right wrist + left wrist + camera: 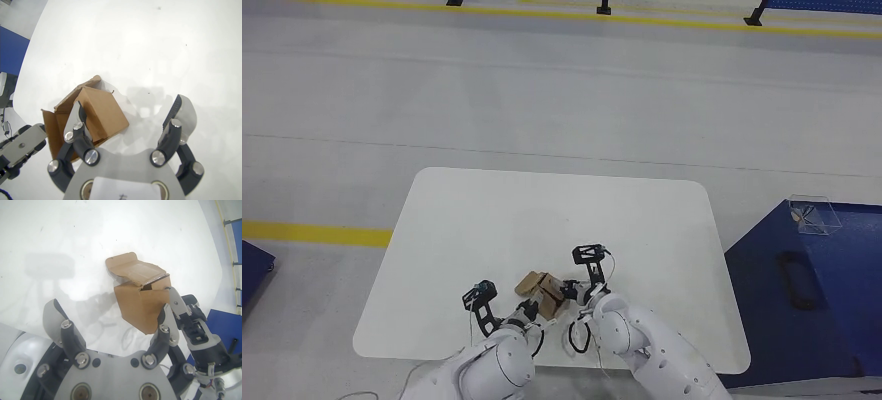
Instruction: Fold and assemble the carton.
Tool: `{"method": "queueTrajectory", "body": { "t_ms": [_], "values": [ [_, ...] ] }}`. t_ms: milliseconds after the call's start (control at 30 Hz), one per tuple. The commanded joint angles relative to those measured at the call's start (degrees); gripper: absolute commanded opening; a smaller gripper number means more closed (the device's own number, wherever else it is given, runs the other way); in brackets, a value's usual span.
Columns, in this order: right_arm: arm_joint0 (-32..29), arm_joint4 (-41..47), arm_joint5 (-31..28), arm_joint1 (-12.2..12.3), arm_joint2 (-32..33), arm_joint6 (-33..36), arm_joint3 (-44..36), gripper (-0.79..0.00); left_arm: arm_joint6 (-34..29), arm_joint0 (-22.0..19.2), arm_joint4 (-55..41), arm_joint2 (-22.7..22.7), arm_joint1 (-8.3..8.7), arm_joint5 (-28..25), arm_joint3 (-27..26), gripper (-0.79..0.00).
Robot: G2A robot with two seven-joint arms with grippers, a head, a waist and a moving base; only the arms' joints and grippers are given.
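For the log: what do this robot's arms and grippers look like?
The left arm and right arm are glossy white rounded shells. The left gripper and right gripper match: a silver plate, black linkages with round silver bolts, two curved grey fingers with black ribbed pads. Thin black cables loop at the wrists. A white label sits on the right gripper's plate.
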Motion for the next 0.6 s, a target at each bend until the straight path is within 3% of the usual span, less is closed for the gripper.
{"method": "queueTrajectory", "body": {
  "t_ms": [0, 267, 400, 567],
  "values": [
    [-0.4, 0.0, -0.1, 0.0, 0.6, -0.7, -0.3, 0.000, 2.3, -1.7, -2.9, 1.8, -0.47, 0.0, 1.2, 0.000],
    [-6.5, -0.4, -3.9, 1.4, 6.8, -4.2, -7.0, 0.000, 13.7, -7.2, -16.3, 8.4, -1.60, 0.0, 3.4, 0.000],
    [-12.0, -3.3, -5.4, 3.1, 11.7, 0.5, -11.8, 0.000, 16.2, -10.5, -22.4, 10.9, -2.02, 0.0, 4.5, 0.000],
    [-16.5, -9.6, -4.5, 4.5, 14.6, 8.9, -15.2, 0.000, 16.3, -12.9, -25.9, 10.8, -2.10, 0.0, 5.4, 0.000]
  ]
}}
